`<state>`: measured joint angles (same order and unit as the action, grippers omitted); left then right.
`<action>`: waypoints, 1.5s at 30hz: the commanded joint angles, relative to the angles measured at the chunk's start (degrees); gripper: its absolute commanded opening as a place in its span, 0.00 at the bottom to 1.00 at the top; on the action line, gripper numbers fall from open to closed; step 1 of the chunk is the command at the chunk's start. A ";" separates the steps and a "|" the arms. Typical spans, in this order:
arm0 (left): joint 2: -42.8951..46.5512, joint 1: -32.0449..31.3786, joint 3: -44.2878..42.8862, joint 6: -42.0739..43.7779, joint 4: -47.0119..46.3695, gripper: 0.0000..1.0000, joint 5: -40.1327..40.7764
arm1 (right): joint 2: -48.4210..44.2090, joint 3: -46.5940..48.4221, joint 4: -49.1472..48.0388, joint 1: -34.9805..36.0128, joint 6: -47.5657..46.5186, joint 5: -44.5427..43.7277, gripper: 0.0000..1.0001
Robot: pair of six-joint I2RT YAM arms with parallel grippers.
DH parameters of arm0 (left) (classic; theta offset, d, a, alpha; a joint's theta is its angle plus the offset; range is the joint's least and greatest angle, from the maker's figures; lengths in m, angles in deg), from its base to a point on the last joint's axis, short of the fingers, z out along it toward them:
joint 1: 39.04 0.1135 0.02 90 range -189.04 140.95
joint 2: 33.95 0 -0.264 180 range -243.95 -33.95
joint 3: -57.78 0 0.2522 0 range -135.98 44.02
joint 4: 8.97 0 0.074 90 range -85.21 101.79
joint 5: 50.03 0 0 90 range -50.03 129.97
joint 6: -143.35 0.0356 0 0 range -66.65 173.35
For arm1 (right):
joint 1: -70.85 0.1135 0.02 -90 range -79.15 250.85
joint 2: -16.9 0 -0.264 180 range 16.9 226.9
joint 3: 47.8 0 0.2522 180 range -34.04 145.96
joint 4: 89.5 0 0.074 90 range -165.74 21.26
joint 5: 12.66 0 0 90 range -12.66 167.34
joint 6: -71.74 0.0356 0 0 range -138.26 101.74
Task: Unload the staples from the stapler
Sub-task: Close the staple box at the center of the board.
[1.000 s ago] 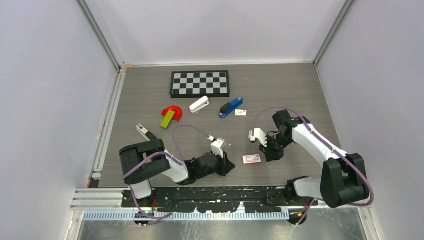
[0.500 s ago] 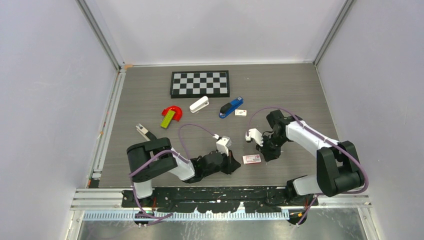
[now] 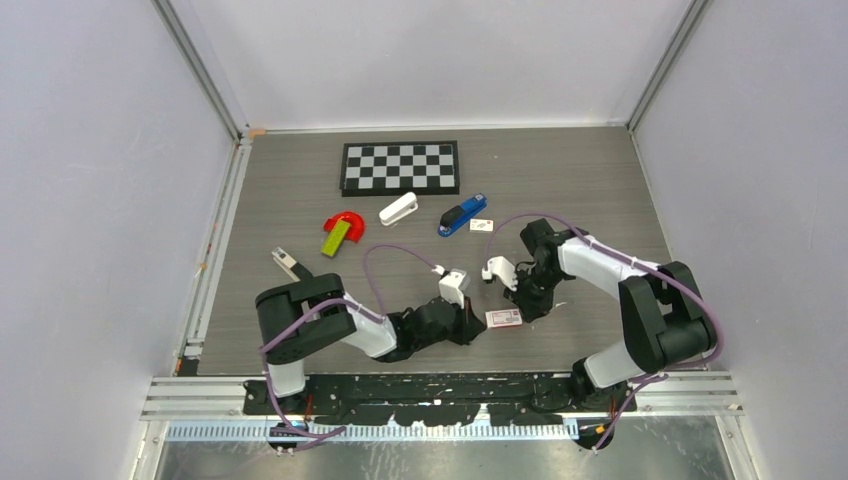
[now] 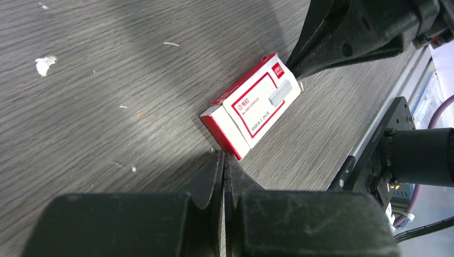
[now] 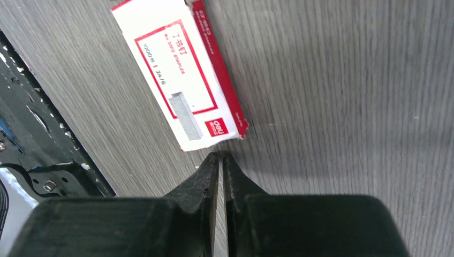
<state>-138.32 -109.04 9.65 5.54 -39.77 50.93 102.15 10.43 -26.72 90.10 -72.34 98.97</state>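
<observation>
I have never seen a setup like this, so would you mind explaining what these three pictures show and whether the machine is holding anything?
These are two robot arms bolted at the near edge of a grey table. The overhead picture comes from a fixed camera above and behind them. The other two come from a camera on each wrist, looking along that arm's own fingers.

On the table lie a checkerboard, a white stapler, a blue stapler, a red arch with a green block, and a red-and-white staple box.

The left hand and right hand are both shut and hold nothing. Their tips sit close to opposite ends of the staple box. The blue stapler, the one to be emptied, lies untouched farther back.
</observation>
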 commanded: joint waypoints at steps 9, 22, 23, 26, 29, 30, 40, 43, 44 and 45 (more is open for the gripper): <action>-2.83 0.21 -3.89 2.47 7.65 0.00 0.50 | 3.06 3.12 -0.84 4.33 2.66 -0.51 0.13; -4.32 0.21 -6.85 3.49 9.67 0.01 -0.46 | 2.82 3.17 -1.06 4.57 3.26 0.79 0.13; -4.36 0.17 -6.99 3.56 9.97 0.00 -0.35 | 2.81 3.19 -1.10 4.55 3.39 0.65 0.13; -4.35 0.21 -6.90 3.52 10.31 0.00 0.21 | 2.67 3.05 -1.64 4.51 4.00 -0.33 0.13; -3.39 0.21 -5.88 3.39 10.25 0.01 0.97 | 2.25 3.05 -2.36 3.96 5.36 -2.79 0.13; -2.66 0.21 -5.00 3.42 10.31 0.01 1.42 | 1.75 3.22 -2.31 3.28 5.59 -3.00 0.13; 18.94 0.53 1.86 13.28 23.18 0.29 7.73 | -16.10 4.52 2.02 -8.86 3.19 3.11 0.14; 29.95 1.06 1.26 20.31 31.38 0.45 8.26 | -22.10 7.34 1.99 -12.64 8.80 3.12 0.22; 33.68 1.36 0.67 22.62 34.42 0.53 8.05 | -24.09 8.96 2.46 -14.12 10.95 3.57 0.24; 37.34 2.05 0.11 24.90 36.83 0.62 6.85 | -25.38 11.01 3.34 -15.48 11.87 4.23 0.27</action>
<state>-113.41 -108.39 11.75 19.55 -13.73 56.29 82.17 14.85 -24.89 78.32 -65.74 100.02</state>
